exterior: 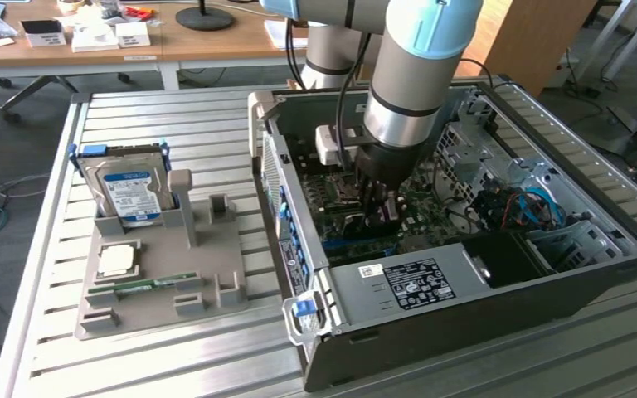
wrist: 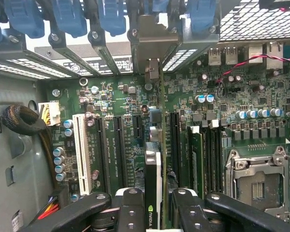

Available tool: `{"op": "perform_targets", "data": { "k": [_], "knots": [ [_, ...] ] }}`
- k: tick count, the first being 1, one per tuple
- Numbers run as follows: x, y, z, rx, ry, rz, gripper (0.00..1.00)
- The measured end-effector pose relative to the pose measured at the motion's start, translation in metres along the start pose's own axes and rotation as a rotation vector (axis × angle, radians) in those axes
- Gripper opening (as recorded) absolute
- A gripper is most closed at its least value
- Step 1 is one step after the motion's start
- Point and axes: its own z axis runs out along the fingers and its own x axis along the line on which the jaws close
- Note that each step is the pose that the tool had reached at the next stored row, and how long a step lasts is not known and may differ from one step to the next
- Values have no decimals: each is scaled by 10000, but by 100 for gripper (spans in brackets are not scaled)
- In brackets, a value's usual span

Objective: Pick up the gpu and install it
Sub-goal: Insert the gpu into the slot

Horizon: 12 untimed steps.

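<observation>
The black two-fingered gripper [wrist: 153, 203] is clamped on the gpu [wrist: 154, 159] — a thin green card seen edge-on, its silvery metal bracket [wrist: 153, 46] up among the blue slot latches [wrist: 111, 17]. The card stands upright over the green motherboard [wrist: 222, 106], between the black expansion slots [wrist: 117, 145] and the installed RAM sticks [wrist: 195, 159]. In the exterior view the arm [exterior: 407, 91] reaches down into the open black computer case [exterior: 584, 274] — beside it, a grey holder tray [exterior: 175, 282] carries a blue-labelled silver hard drive [exterior: 130, 195].
</observation>
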Motion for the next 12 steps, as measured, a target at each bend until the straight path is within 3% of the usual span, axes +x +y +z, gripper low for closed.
{"op": "perform_targets", "data": {
  "k": [12],
  "knots": [
    [-1, -3, 1, 0, -5, -41, 27]
  ]
}}
